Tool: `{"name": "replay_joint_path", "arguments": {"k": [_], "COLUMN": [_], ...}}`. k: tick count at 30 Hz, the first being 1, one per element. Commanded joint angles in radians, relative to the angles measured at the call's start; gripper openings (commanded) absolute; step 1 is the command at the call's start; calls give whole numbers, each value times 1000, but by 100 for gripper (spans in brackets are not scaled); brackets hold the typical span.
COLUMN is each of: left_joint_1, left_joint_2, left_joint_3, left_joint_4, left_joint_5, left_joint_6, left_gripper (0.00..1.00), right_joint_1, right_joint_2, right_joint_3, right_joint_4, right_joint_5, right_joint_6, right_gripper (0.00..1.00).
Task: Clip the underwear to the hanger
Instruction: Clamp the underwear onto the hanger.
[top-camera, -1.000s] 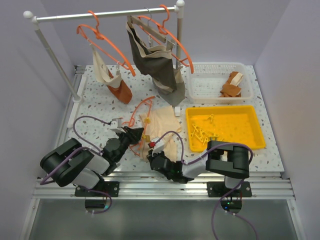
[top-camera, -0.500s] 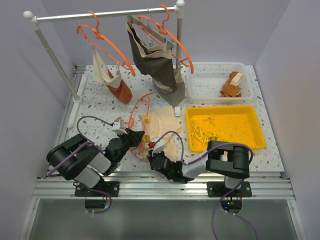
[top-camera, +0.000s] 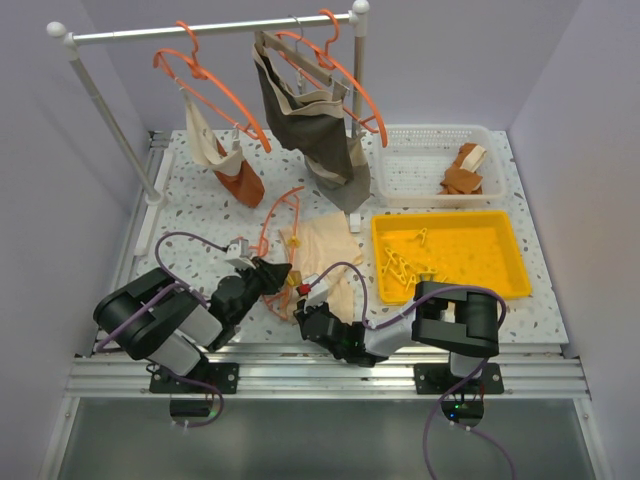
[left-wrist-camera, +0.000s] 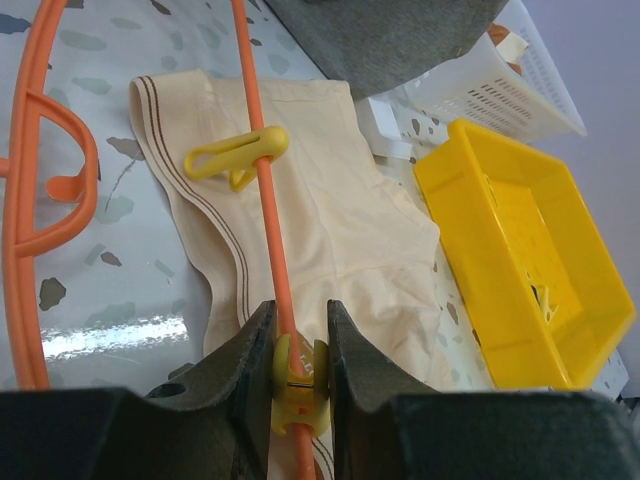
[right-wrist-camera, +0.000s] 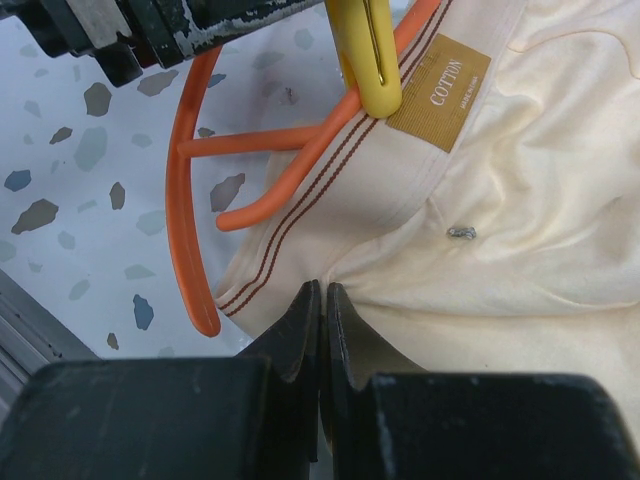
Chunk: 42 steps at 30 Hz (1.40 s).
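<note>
The left end effector (left-wrist-camera: 297, 340) has its two fingers pressed against the sides of a yellow clip (left-wrist-camera: 298, 385) that sits on the straight bar of the orange hanger (left-wrist-camera: 262, 215), so it is pinching that clip. The right end effector (right-wrist-camera: 322, 300) has its fingers squeezed together on a puckered fold at the edge of the underwear (right-wrist-camera: 520, 230), just below the brown-striped waistband. The underwear lies spread flat on the speckled desk (top-camera: 190, 200), in front of both arms and between the two end effectors, with the hanger lying across its left part. The hanger's bar runs over the cloth, while its hook end rests on the bare desk to the left. A second clip (left-wrist-camera: 235, 155), also yellow, sits farther up the same bar, over the waistband. In the right wrist view a gold label (right-wrist-camera: 440, 90) reading COTTON shows on the waistband, just beside a yellow clip; whether that clip bites the cloth cannot be told. To the right of the underwear stands a yellow tray (top-camera: 500, 285), and behind that a white basket (top-camera: 430, 135). At the back, a rail (top-camera: 200, 30) carries other orange hangers with garments.
</note>
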Motion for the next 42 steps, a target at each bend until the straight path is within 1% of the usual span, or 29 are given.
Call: {"name": "replay_joint_path", "arguments": {"k": [1, 9, 16, 26, 40, 42], "left_joint_1": [5, 4, 4, 4, 4, 4], "left_joint_2": [21, 27, 60, 44, 117, 122], "left_joint_3": [-279, -267, -255, -256, -251, -245], "left_joint_4": [582, 582, 582, 584, 582, 582], "left_joint_5": [33, 50, 55, 58, 116, 125], "left_joint_6": [-27, -38, -55, -81, -141, -144], "left_gripper": [0, 0, 0, 0, 0, 2], "right_joint_1": [6, 9, 7, 21, 30, 30], "right_joint_2": [17, 17, 6, -2, -6, -6], "right_joint_3": [-32, -12, 10, 5, 19, 22], "right_joint_4": [-146, -146, -196, -230, -250, -250], "right_joint_5": [-39, -82, -116, -115, -98, -95], "right_joint_6": [-9, -43, -75, -68, -71, -71], "right_gripper": [0, 0, 0, 0, 0, 0]}}
